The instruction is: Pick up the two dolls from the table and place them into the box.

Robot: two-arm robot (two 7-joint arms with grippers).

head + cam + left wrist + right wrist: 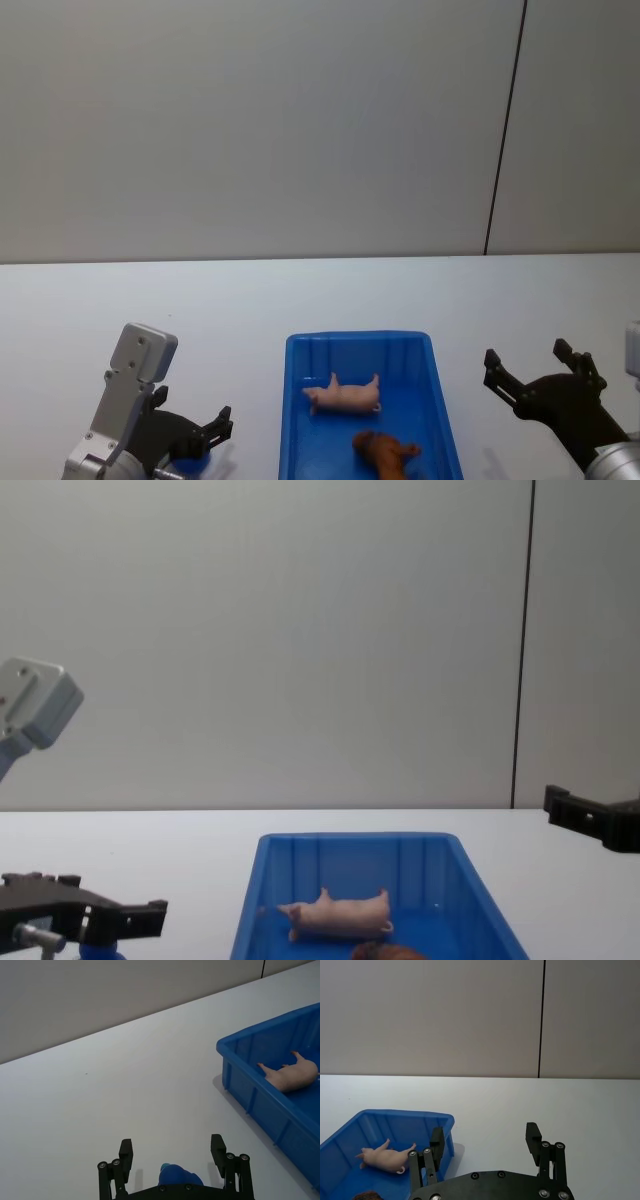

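The blue box [296, 400] [250, 900] [240, 1080] [440, 1121] sits on the white table between my two arms. Inside it the pale-pink pig doll [343, 396] [340, 915] [292, 1073] [385, 1158] lies on its side. The brown doll [385, 452] [388, 951] [366, 1195] lies nearer me in the same box. My left gripper [215, 428] [172, 1152] [130, 915] hovers open left of the box, holding nothing. On the other side of the box, above the table, my right gripper [530, 365] [485, 1142] is open and empty; one of its fingers [575, 810] enters the chest view.
A white table [300, 300] runs back to a plain grey wall with a dark vertical seam [505, 130]. Bare tabletop lies to the right of the box and behind it.
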